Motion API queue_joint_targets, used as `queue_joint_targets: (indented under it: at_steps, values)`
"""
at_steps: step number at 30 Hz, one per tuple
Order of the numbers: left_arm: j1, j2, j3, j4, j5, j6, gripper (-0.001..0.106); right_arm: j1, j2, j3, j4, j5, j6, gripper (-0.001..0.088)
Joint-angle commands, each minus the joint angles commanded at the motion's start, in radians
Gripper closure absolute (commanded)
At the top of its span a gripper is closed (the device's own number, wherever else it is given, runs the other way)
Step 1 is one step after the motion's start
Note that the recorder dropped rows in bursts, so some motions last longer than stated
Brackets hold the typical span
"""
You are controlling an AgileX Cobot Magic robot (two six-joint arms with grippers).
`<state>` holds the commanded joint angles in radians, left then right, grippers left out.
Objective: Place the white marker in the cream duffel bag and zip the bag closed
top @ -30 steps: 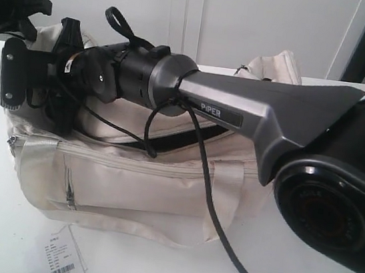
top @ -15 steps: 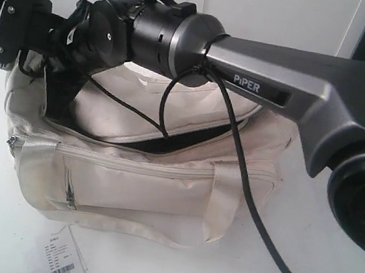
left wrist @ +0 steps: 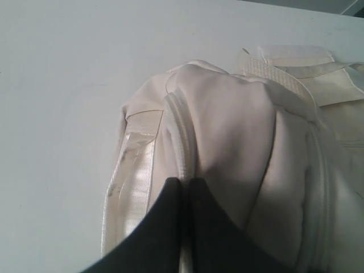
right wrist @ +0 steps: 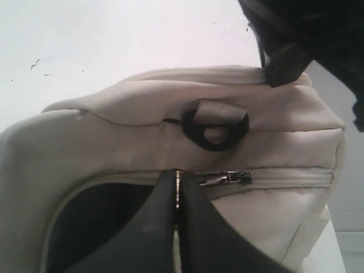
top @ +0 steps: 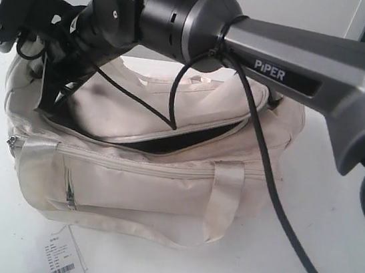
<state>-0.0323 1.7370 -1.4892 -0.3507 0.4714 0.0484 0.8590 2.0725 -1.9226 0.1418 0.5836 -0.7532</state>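
Observation:
The cream duffel bag [top: 143, 178] lies on the white table, its top zipper partly open over black lining [top: 168, 143]. My right arm reaches across it to its left end. There my right gripper [right wrist: 177, 181] is shut on the thin gold piece of the zipper pull, next to the grey slider [right wrist: 227, 177] and the dark opening [right wrist: 96, 222]. My left gripper [left wrist: 185, 183] is shut on a cream seam fold at the bag's end [left wrist: 227, 131]. The white marker is hidden.
A white barcode label [top: 62, 259] lies on the table [top: 333, 217] in front of the bag. The right arm's black cable [top: 275, 196] hangs across the bag's right half. A black ring [right wrist: 215, 129] sits on the bag's end above the zipper.
My right arm has risen a little, uncovering more of the top flap and the open zipper. The right jaws have closed. The bag's left end stands higher.

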Motion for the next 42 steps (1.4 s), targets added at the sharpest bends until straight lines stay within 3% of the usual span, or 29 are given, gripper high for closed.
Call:
queue_joint_targets:
  at_steps: [29, 42]
  values:
    - [0.0, 0.0, 0.0, 0.0, 0.0, 0.0, 0.105, 0.032, -0.039, 0.0, 0.049, 0.175, 0.024, 0.0868]
    - [0.0, 0.0, 0.0, 0.0, -0.017, -0.01, 0.105, 0.047, -0.089, 0.0, 0.043, 0.178, 0.024, 0.0868]
